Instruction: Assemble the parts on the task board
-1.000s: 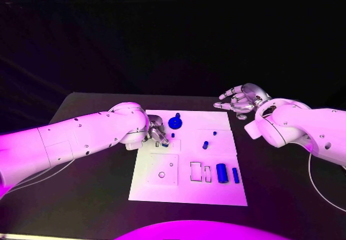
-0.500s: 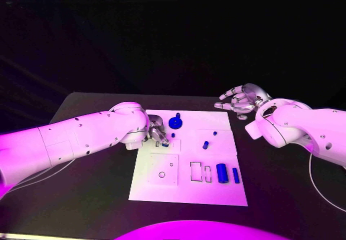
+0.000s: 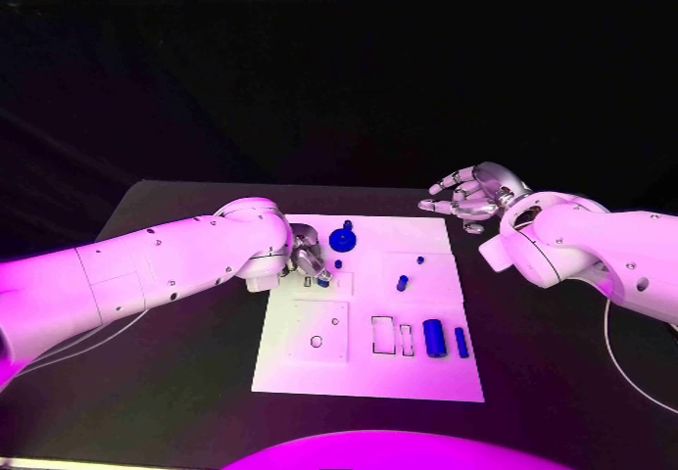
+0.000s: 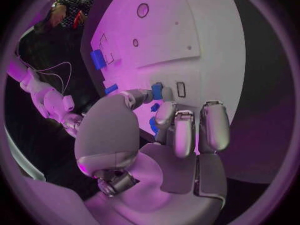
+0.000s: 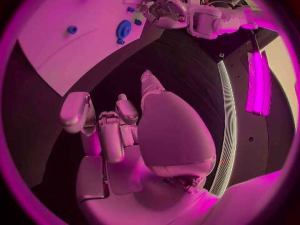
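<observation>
The white task board lies in the middle of the black table. My left hand is over the board's left side, and its thumb and a finger pinch a small blue part beside a small rectangular slot. A blue gear stands just beyond that hand. Two small blue pegs stand mid-board, and a thick blue cylinder and a thin one lie at the right. My right hand hangs past the board's far right corner, fingers apart and holding nothing.
Bare black table surrounds the board on all sides. The board has empty outlined recesses in its left and middle areas. In the right wrist view the board, the gear and my left hand lie ahead of my right hand.
</observation>
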Robot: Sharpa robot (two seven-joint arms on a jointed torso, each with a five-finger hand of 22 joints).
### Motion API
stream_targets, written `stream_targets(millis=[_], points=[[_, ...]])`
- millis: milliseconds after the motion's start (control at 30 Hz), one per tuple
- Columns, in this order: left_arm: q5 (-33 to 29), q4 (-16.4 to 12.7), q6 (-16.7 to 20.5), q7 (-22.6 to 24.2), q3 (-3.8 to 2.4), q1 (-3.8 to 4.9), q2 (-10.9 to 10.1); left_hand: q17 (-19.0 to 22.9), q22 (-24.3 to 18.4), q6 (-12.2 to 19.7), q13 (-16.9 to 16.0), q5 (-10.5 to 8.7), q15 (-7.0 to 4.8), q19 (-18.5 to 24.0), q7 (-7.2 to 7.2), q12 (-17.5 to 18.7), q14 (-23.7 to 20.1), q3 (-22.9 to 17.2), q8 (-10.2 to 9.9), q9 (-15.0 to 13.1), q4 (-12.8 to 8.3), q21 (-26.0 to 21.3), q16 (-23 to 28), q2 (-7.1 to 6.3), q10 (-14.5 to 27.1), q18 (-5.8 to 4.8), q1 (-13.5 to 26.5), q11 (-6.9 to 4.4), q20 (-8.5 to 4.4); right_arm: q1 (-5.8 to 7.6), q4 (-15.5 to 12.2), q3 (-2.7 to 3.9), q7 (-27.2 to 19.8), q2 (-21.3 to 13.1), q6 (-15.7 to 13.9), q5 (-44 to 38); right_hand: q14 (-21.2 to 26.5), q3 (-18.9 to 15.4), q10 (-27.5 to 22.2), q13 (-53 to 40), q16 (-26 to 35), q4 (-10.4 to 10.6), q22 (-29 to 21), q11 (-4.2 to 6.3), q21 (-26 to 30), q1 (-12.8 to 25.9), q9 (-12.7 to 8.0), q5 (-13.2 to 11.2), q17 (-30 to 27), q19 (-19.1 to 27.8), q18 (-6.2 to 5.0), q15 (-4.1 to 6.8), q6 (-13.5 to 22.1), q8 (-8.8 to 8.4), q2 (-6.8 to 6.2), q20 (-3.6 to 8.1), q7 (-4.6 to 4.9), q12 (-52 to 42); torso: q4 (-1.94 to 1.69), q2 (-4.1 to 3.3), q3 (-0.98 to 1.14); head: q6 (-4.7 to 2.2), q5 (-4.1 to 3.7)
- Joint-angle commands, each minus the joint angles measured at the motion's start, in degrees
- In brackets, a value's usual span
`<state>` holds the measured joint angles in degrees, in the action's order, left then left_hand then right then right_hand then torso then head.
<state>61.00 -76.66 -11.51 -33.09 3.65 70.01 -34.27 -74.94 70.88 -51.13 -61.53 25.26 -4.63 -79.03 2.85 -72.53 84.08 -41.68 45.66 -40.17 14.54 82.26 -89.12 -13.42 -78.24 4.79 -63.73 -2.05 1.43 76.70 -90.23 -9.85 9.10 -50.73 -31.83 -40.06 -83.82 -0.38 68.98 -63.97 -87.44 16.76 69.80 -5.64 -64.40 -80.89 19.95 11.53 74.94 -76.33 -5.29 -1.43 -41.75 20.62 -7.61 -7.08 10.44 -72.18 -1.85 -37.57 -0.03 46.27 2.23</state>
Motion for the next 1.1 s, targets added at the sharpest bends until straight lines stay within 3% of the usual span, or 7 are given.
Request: stream_targets(millis=[33, 367, 1100], points=[[-0.97, 0.26, -2.79, -2.07, 0.31, -0.37, 0.16, -13.83, 0.16, -1.09, -0.24, 0.08, -0.44, -0.47, -0.85, -0.32, 5.58, -11.31, 0.42, -0.31, -11.53, 0.33, -0.32, -0.05, -0.58, -0.75, 0.75, -0.09, 0.01, -0.03, -0.02, 0.01, -0.25, 0.00, 0.75, -0.58, -3.84, -0.36, -0.06, 0.05, 0.22, -0.01, -0.05, 0.05, 0.32, 0.42, -0.05, -0.34, 6.19, 0.36, -0.82, 0.17, 0.29, 0.37, -0.03, -0.07, -0.02, 0.03, -0.04, 0.03, 0.02, 0.02, 0.01], [-1.35, 0.85, -2.97, -2.16, 0.31, -0.37, 0.59, -14.04, 0.18, -1.23, -0.62, -0.31, -0.56, -0.48, -1.10, -0.58, 5.64, -10.04, 0.51, -0.74, -11.14, 0.29, -0.42, 0.52, -0.90, -0.75, 1.84, -0.26, -0.09, -0.03, 0.00, 0.01, -0.29, 0.01, 0.77, -0.58, -3.84, -0.36, -0.06, 0.05, 0.22, -0.01, -0.05, 0.05, 0.32, 0.42, -0.05, -0.34, 6.19, 0.36, -0.82, 0.17, 0.29, 0.37, -0.03, -0.07, -0.02, 0.03, 0.00, 0.01, 0.01, -0.04, -0.07], [-1.69, 1.82, -2.63, -1.94, 0.32, -0.42, 1.31, -14.16, 0.37, -1.85, -1.18, -1.55, -0.92, -0.66, -1.75, -0.80, 5.67, -2.51, -0.24, -1.51, -8.24, 0.15, -0.47, 1.31, -1.02, -0.82, 5.13, -0.69, -0.45, -0.11, -0.03, 0.01, -0.42, 0.00, 0.63, -0.58, -3.84, -0.43, -0.08, 0.13, 0.23, 0.00, -0.11, 0.06, 0.43, 0.60, -0.08, -0.32, 6.17, 0.38, -0.84, 0.17, 0.36, 0.48, 0.08, -0.06, -0.02, 0.03, -0.03, 0.03, 0.01, 0.31, -0.32]])
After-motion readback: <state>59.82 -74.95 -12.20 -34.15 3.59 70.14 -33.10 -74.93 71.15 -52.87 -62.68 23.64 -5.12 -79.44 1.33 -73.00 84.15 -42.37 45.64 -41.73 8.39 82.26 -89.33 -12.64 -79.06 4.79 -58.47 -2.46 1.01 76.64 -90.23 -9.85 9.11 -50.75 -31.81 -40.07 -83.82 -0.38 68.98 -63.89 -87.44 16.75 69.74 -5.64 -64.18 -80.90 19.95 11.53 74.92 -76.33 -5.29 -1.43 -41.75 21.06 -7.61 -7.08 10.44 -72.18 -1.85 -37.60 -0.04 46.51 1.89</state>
